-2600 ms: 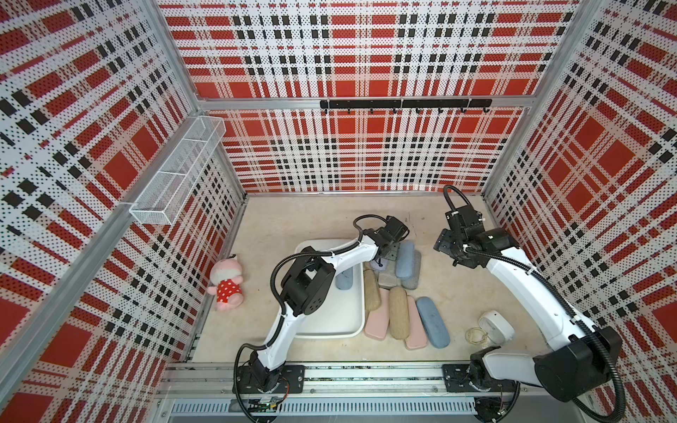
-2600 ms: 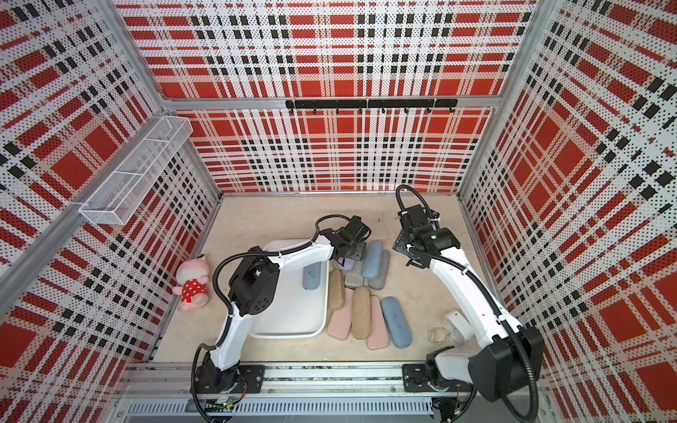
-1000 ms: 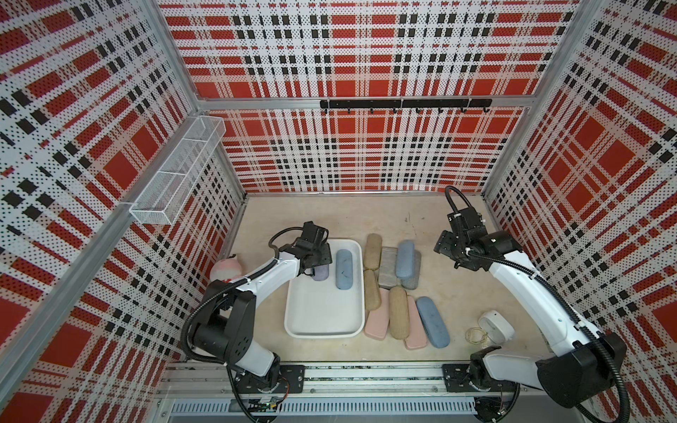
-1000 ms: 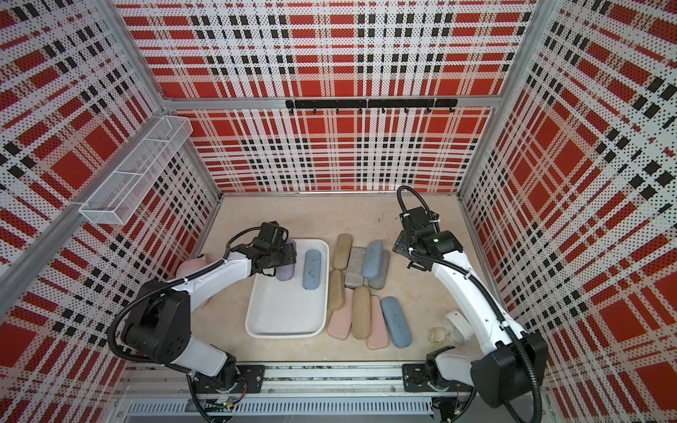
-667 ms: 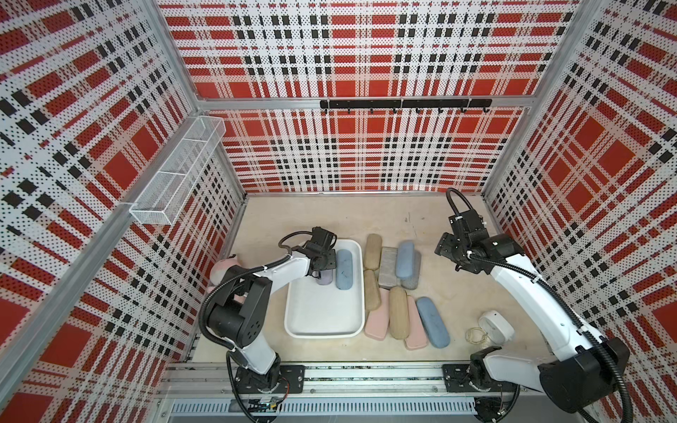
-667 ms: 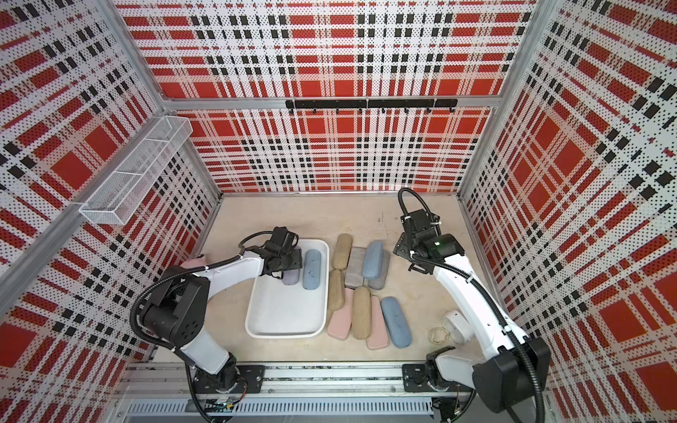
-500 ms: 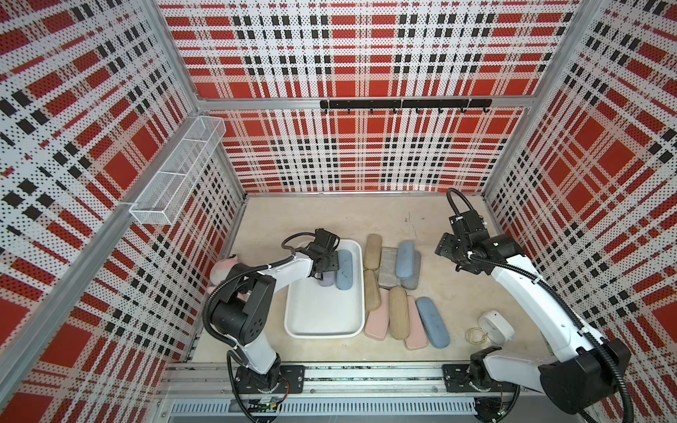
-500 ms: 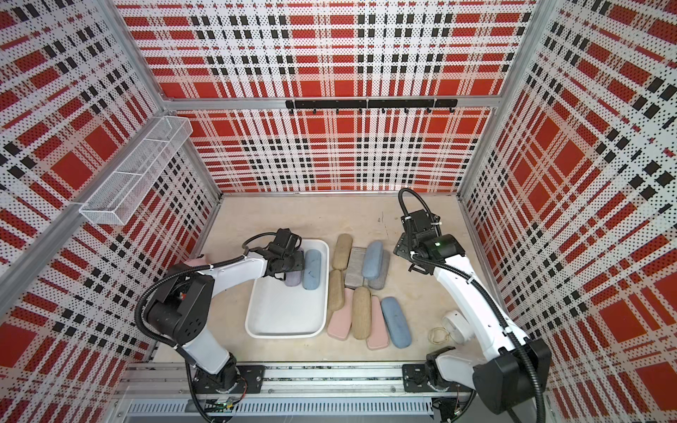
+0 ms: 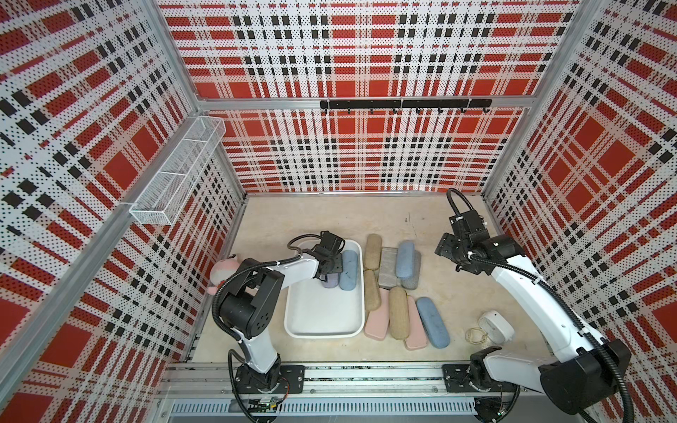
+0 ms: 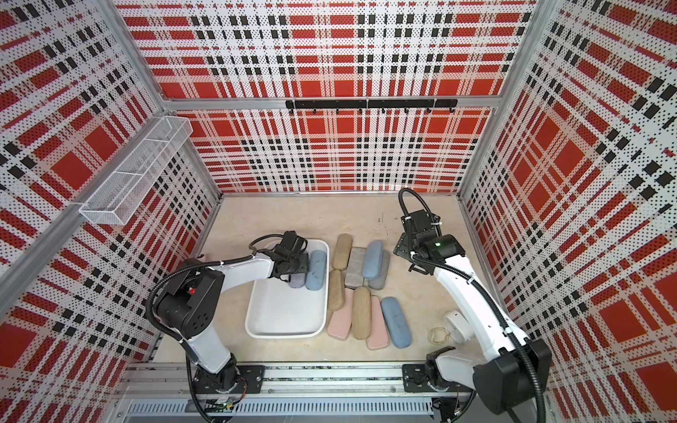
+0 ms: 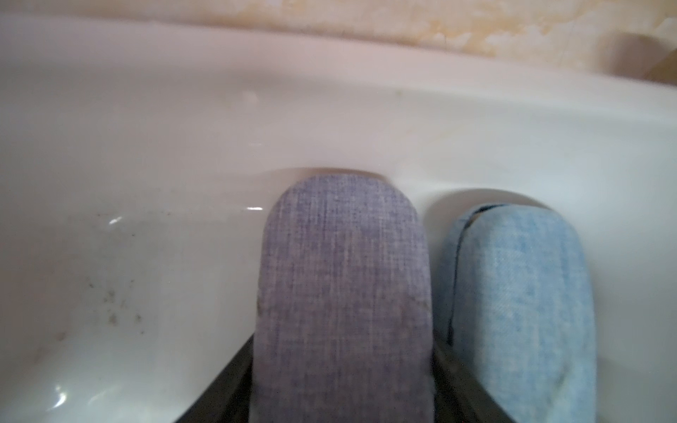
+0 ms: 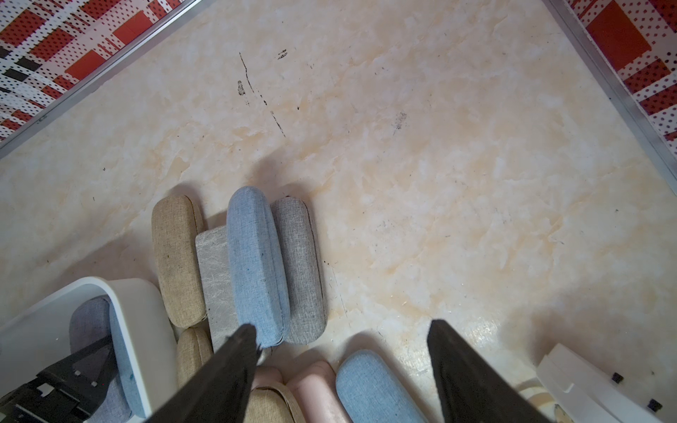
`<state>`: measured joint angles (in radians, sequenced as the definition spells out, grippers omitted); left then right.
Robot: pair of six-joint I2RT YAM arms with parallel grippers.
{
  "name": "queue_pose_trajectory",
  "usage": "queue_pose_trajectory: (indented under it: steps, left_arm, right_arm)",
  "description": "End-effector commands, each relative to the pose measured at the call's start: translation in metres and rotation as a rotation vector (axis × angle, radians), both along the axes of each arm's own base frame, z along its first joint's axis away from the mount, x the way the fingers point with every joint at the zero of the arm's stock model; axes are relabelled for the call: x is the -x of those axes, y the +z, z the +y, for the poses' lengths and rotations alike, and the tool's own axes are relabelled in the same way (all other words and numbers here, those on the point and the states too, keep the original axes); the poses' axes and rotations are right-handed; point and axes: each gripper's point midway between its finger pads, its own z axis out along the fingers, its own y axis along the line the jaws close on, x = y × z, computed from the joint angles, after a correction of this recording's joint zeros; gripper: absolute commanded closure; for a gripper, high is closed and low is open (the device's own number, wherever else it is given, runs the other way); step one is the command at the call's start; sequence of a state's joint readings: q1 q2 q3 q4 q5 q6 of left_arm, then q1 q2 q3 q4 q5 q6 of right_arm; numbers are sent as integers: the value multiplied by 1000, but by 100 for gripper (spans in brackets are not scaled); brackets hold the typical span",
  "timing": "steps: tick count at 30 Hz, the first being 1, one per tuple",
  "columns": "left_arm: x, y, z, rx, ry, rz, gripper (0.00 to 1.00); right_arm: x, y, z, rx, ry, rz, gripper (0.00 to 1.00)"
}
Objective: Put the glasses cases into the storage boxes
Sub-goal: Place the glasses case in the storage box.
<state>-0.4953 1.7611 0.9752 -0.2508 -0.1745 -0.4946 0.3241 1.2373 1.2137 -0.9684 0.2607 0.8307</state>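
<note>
Lavender case (image 11: 340, 293) is pinched in the left end effector (image 11: 342, 381) inside the white tub (image 9: 322, 335), light blue case (image 11: 520, 311) just beside; right end effector (image 12: 340, 326) spread wide.

Lavender case (image 11: 340, 293), lt-blue case (image 11: 520, 300), white tub (image 11: 183, 128), red/blk/wht plaid walls (image 9: 366, 55).

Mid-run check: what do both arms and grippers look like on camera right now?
The left arm and right arm have white tubular links with chunky black joints. A ribbed black cable loops at each wrist. The right arm shows a small green light. The left gripper and right gripper have black, tapering fingers.
</note>
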Motion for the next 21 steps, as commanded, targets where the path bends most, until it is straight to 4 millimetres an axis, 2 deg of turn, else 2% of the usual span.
queue_pose_trajectory:
  steps: [1, 7, 12, 15, 17, 21]
  left_arm:
    - [-6, 4, -6, 6, 5, -12, 34]
    - [-6, 21, -9, 24, 12, -35, 33]
    - [-3, 51, -16, 38, 5, -79, 31]
    - [-3, 74, -15, 69, 21, -112, 29]
    - [-3, 94, -17, 97, 22, -142, 28]
    - [-5, 127, -21, 150, 15, -199, 24]
  right_arm:
    - [3, 6, -1, -17, -8, -18, 22]
    - [-1, 1, 4, -24, 16, -3, 22]
    - [-9, -20, 24, -10, 118, 89, 21]
    - [-11, -33, 42, 45, 176, 159, 19]
    - [-15, -34, 50, 93, 190, 160, 18]
    - [-22, -37, 58, 79, 183, 151, 18]
